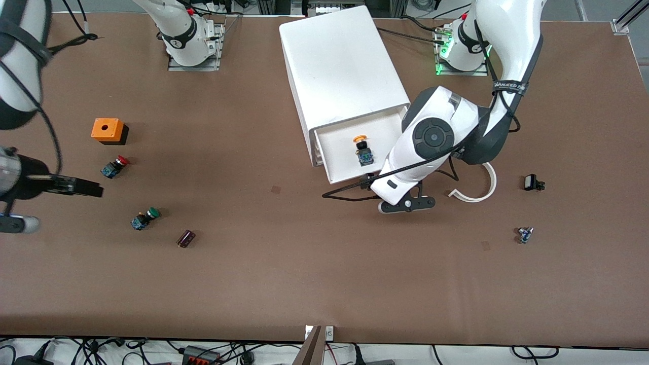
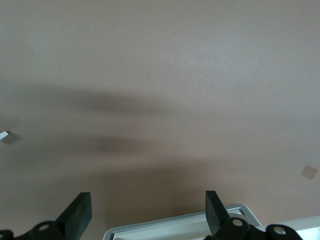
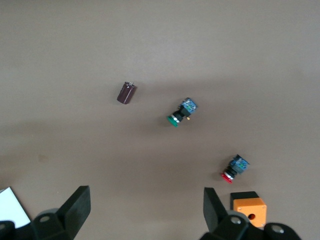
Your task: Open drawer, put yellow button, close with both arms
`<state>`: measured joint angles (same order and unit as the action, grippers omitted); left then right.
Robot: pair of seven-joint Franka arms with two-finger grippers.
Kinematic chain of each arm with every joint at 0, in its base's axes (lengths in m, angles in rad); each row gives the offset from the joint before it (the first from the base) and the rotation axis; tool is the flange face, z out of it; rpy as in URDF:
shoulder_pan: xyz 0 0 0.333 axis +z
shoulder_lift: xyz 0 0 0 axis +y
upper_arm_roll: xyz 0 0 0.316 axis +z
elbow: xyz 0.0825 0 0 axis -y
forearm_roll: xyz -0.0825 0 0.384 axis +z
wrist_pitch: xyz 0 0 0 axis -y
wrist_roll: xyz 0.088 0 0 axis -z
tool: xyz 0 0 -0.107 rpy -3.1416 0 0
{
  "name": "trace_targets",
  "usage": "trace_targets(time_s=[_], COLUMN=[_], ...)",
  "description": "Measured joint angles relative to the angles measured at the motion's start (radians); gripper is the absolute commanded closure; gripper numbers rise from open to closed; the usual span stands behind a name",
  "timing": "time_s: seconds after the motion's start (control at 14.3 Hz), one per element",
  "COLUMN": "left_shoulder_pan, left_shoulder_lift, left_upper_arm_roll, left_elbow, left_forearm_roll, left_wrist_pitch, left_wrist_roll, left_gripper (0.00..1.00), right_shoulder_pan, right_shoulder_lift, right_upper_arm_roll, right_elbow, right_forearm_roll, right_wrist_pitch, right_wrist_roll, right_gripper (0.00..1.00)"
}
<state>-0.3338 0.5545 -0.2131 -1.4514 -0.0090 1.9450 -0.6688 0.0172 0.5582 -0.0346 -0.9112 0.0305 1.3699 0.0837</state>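
The white cabinet [image 1: 342,66] stands at the robots' side of the table. Its topmost drawer [image 1: 337,175] is pulled open toward the front camera. The yellow button [image 1: 362,149] lies inside it. The left arm's hand [image 1: 405,177] hangs over the drawer's front corner at the left arm's end. My left gripper [image 2: 146,201] is open and empty, with the drawer's front rim [image 2: 175,225] below it. My right gripper [image 1: 94,189] is open and empty over the table at the right arm's end; it also shows in the right wrist view [image 3: 146,195].
An orange box [image 1: 107,130], a red-capped button [image 1: 115,166], a green-capped button [image 1: 145,218] and a maroon cylinder [image 1: 186,238] lie near the right gripper. A white curved strip [image 1: 481,190] and two small parts [image 1: 533,182] [image 1: 525,234] lie toward the left arm's end.
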Motion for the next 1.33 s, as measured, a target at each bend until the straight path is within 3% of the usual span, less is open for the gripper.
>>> trace_targets(time_s=[0.35, 0.7, 1.12, 1.33], left_shoulder_pan=[-0.031, -0.038, -0.037, -0.036], left_shoulder_lift=[-0.004, -0.064, -0.147, -0.166], left_upper_arm_roll=[-0.002, -0.040, -0.093, -0.119], left_elbow=[-0.044, -0.136, -0.261, -0.292], left_forearm_roll=[0.000, -0.001, -0.033, -0.037], left_wrist_pitch=[0.000, 0.000, 0.006, 0.007], left_wrist_roll=[-0.118, -0.170, -0.182, -0.195], left_gripper=[0.00, 0.00, 0.00, 0.00], right_shoulder_pan=[-0.070, -0.074, -0.073, -0.073], right_shoulder_lift=[-0.146, -0.194, -0.412, -0.472], right_upper_arm_roll=[0.000, 0.014, 0.019, 0.021], right_elbow=[-0.134, -0.202, -0.561, -0.636], right_forearm_roll=[-0.001, -0.034, -0.042, -0.042], right_wrist_pitch=[0.005, 0.023, 0.214, 0.228], right_wrist_roll=[-0.125, -0.137, -0.137, -0.137], right_gripper=[0.00, 0.00, 0.00, 0.00])
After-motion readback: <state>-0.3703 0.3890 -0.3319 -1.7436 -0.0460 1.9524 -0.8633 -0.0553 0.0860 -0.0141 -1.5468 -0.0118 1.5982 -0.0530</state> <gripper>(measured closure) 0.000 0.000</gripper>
